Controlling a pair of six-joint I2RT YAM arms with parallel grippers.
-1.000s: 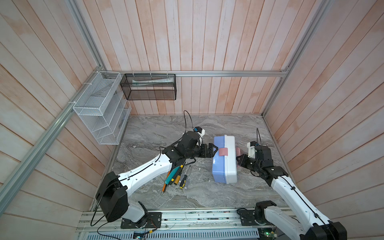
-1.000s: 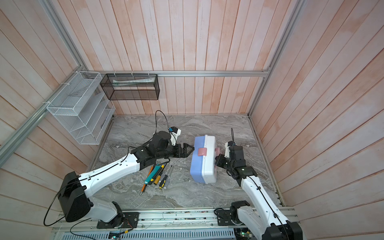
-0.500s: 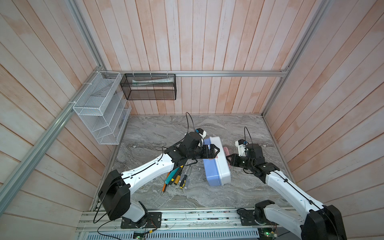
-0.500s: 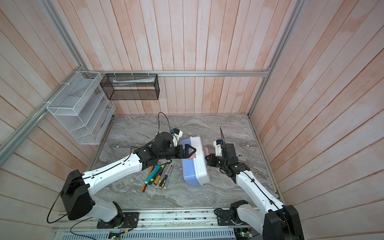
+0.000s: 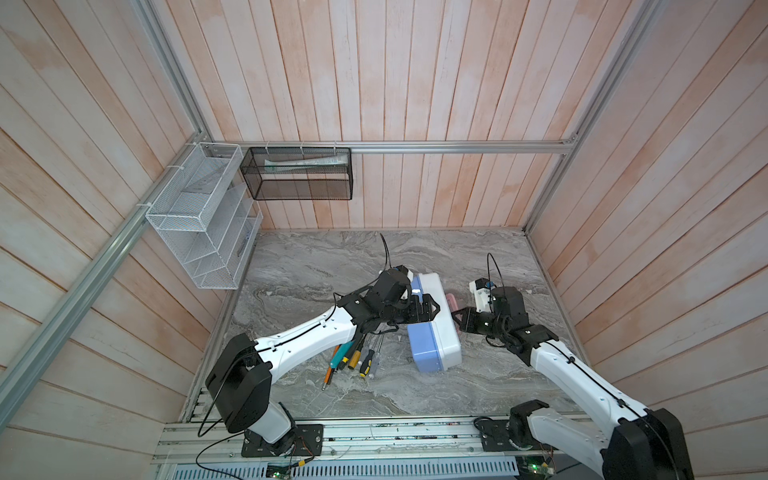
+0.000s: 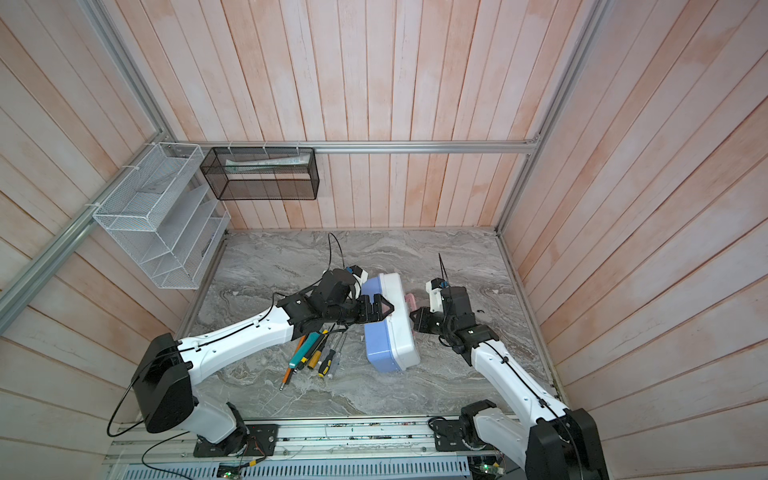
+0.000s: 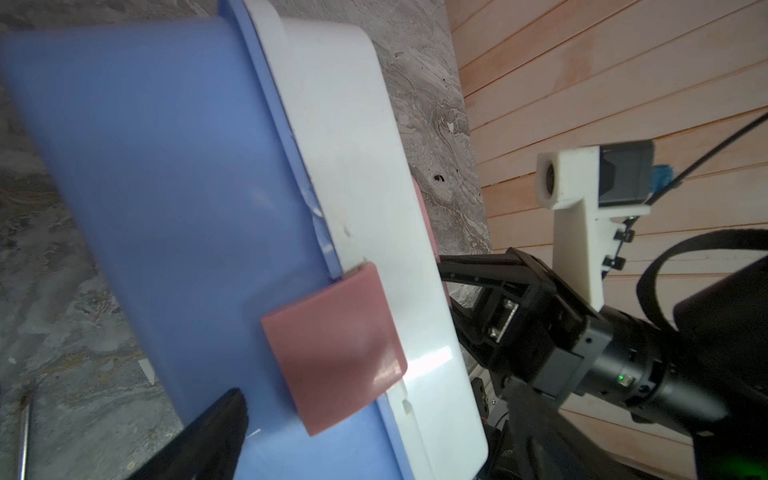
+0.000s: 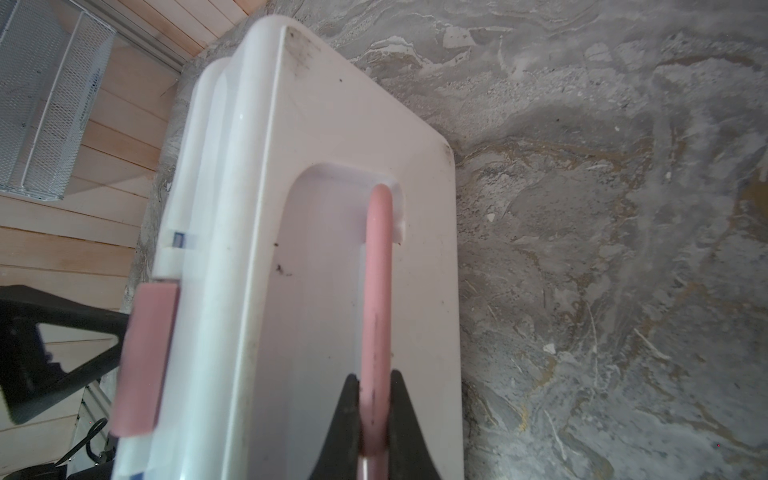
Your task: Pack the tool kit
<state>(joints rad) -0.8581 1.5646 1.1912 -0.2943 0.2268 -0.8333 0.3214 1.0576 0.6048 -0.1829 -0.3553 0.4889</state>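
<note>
Baskets hang at the left: a white wire basket [image 5: 199,216] on the side wall and a black mesh basket [image 5: 299,174] on the back wall, both above the worktop [image 5: 332,257] and well apart from the arms. Loose tools [image 5: 353,357] lie bunched toward the worktop's front left. Their upper ends are hidden under the left arm. A teal one and yellow-handled screwdrivers can be made out; the rest are too small to tell.

Just right of them the left hand [image 5: 428,309] hovers released, jaws spread wide, at the blue side of the tool case [image 5: 428,349]. Whether its finger [image 7: 208,436] touches the base cannot be told, and the other finger is cut off in the left wrist view.

The case stands tipped on a long edge near the worktop's middle, blue base facing left, white lid facing right, with a pink latch [image 7: 332,353] lying across the seam. Its inside is hidden. The right hand [image 8: 375,382] is clenched on the pink handle [image 8: 378,270] at the lid.

Bare marble lies open behind the case up to the back wall, and right of the right arm up to the side wall.
</note>
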